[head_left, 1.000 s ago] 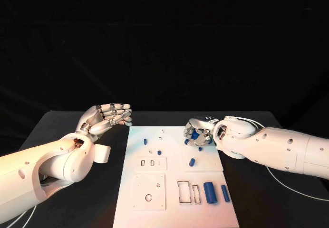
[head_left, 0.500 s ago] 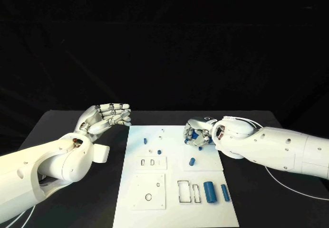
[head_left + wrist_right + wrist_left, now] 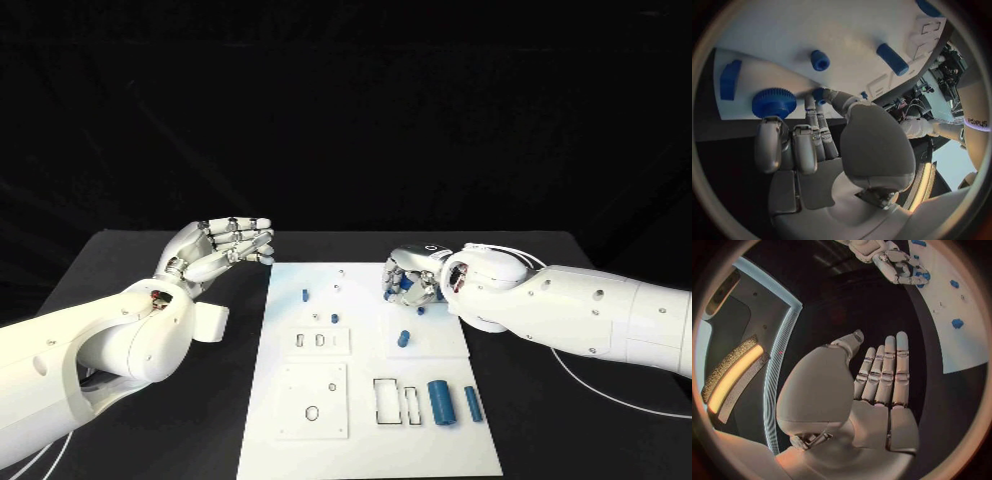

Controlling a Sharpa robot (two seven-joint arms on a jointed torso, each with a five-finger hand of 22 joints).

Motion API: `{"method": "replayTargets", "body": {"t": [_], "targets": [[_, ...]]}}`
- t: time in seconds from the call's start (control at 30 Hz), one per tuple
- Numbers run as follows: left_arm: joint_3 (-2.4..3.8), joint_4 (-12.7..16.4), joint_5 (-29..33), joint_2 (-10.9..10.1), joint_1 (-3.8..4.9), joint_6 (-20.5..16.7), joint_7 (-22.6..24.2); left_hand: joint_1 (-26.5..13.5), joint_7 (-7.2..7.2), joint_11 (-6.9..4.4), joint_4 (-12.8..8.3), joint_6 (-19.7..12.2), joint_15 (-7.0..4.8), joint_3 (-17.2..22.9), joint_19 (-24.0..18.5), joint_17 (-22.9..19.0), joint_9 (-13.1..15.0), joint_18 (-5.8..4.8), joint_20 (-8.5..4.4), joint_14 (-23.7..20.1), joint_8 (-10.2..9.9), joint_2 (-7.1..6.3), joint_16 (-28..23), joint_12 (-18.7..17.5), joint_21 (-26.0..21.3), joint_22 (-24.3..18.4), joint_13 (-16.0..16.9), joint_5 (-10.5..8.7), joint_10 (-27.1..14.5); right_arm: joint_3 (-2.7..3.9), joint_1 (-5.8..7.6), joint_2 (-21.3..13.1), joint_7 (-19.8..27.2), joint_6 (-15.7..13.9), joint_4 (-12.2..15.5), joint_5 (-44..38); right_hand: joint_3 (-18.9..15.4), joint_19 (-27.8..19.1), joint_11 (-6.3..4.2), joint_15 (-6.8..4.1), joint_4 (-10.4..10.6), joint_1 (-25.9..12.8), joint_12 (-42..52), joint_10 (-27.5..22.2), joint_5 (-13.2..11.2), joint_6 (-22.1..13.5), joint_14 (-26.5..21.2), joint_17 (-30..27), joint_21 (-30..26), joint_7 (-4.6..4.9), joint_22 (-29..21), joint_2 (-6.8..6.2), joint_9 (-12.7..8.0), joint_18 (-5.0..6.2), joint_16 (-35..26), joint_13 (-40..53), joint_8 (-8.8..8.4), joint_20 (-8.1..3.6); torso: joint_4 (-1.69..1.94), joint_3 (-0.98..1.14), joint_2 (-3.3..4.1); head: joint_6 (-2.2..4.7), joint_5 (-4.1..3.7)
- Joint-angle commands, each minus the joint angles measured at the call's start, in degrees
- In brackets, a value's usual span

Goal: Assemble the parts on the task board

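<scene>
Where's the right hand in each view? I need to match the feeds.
Head view: right hand over the task board's right edge, far end.
Left wrist view: beyond the left hand, at the board's edge.
Right wrist view: foreground, fingertips at the board.
Shared landmark: the white task board.

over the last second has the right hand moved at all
Yes, slightly. In the head view the right hand has crept toward the robot's left, further in over the task board, judged against the board's fixed right edge. The left hand stays put.
</scene>
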Motion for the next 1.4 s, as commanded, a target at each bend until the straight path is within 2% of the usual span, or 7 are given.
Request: {"method": "replayTargets", "body": {"t": [0.03,0.4,0.63,0.77,1.07,1.27,1.4], "targets": [[0.06,-0.04,-0.22,0.14,0.11,1.28,0.07,-0.58,1.32,0.11,-0.21,-0.12,0.1,-0.04,-0.3,0.05,-0.08,-0.07,0.05,-0.35,-0.27,-0.07,0.29,-0.34,0.11,0.05,-0.05,-0.37,-0.11,-0.07,-0.17,0.1,-0.57,-2.0,0.22,-0.69,0.47,0.25,-0.13,-0.58,-0.04,-0.12,0.32,0.67,-0.33,0.51,3.73,2.44,0.33,-0.17,0.18,0.32,0.33,-0.65,0.44,0.04,0.39,-0.37,0.09,-0.01,-0.13,-0.07,-0.1],[0.06,-0.44,-0.2,0.25,0.1,1.48,-0.09,-0.5,1.36,0.15,-0.37,-0.28,0.13,0.05,-0.66,0.16,-0.13,-0.04,0.1,-0.51,-0.39,-0.02,0.53,-0.37,0.65,0.41,-0.06,-0.38,-0.37,0.38,0.32,0.46,-3.0,-10.99,1.67,-0.56,1.3,0.26,-0.49,-0.87,-0.15,-0.05,0.42,1.46,0.05,1.11,3.74,2.56,0.53,-0.53,0.52,0.77,1.11,-0.67,0.59,0.15,1.0,-0.61,0.01,0.0,-0.37,0.51,0.1],[0.06,-0.52,0.33,0.39,0.1,1.62,-0.21,-0.5,1.36,0.15,-0.37,-0.28,0.13,0.05,-0.66,0.16,-0.13,-0.04,0.1,-0.51,-0.39,-0.02,0.53,-0.37,0.65,0.41,-0.06,-0.38,-0.37,0.51,0.85,3.62,-5.44,-13.75,-0.59,-0.3,1.62,0.28,-0.52,-0.94,-0.23,-0.09,0.36,1.63,0.58,1.07,3.71,2.41,0.61,-0.54,0.66,0.87,1.41,-0.69,0.56,0.16,1.11,-0.7,0.31,0.04,-0.27,0.94,-0.06],[0.06,-0.52,0.6,0.46,0.1,1.69,-0.31,-0.5,1.36,0.15,-0.37,-0.28,0.13,0.05,-0.66,0.16,-0.13,-0.04,0.1,-0.51,-0.39,-0.02,0.53,-0.37,0.65,0.41,-0.06,-0.38,-0.37,0.53,0.91,5.63,-5.64,-14.4,-1.99,0.01,1.75,0.33,-0.54,-0.96,-0.31,-0.07,0.33,1.68,0.86,1.05,3.72,2.5,0.69,-0.55,0.8,0.88,1.52,-0.71,0.61,0.17,1.15,-0.73,0.36,0.11,-0.24,0.82,0.07],[0.06,-0.37,0.8,0.68,0.11,1.83,-0.47,-0.56,1.37,0.17,-0.38,-0.33,0.16,0.06,-0.83,0.19,-0.15,-0.04,0.13,-0.58,-0.43,0.0,0.62,-0.37,0.87,0.56,-0.06,-0.39,-0.45,0.53,0.7,9.64,-5.17,-14.45,-5.25,0.39,1.84,0.29,-0.54,-0.97,-0.38,-0.05,0.28,1.68,1.06,1.0,3.73,2.54,0.67,-0.54,0.76,0.87,1.61,-0.7,0.64,0.16,1.16,-0.75,0.55,0.02,-0.19,0.53,0.23],[0.06,-0.23,0.82,0.77,0.11,1.91,-0.6,-0.56,1.37,0.17,-0.38,-0.33,0.16,0.06,-0.83,0.19,-0.15,-0.04,0.13,-0.58,-0.43,0.0,0.62,-0.37,0.87,0.56,-0.06,-0.39,-0.45,0.51,0.31,11.18,-4.8,-13.63,-7.04,0.65,1.87,0.28,-0.52,-0.97,-0.39,-0.08,0.26,1.66,1.12,0.97,3.75,2.61,0.67,-0.53,0.76,0.88,1.64,-0.7,0.67,0.16,1.16,-0.75,1.09,-0.15,-0.05,0.41,0.1],[0.06,-0.21,0.82,0.77,0.12,1.93,-0.67,-0.59,1.37,0.18,-0.38,-0.35,0.17,0.05,-0.9,0.2,-0.15,-0.04,0.14,-0.63,-0.45,0.01,0.65,-0.36,0.96,0.62,-0.06,-0.4,-0.48,0.5,0.18,11.6,-4.67,-13.05,-7.49,0.73,1.89,0.22,-0.5,-0.96,-0.36,-0.17,0.22,1.64,1.2,0.91,3.74,2.54,0.6,-0.49,0.66,0.89,1.69,-0.68,0.66,0.15,1.16,-0.76,1.23,-0.26,-0.03,0.35,-0.03]]}}
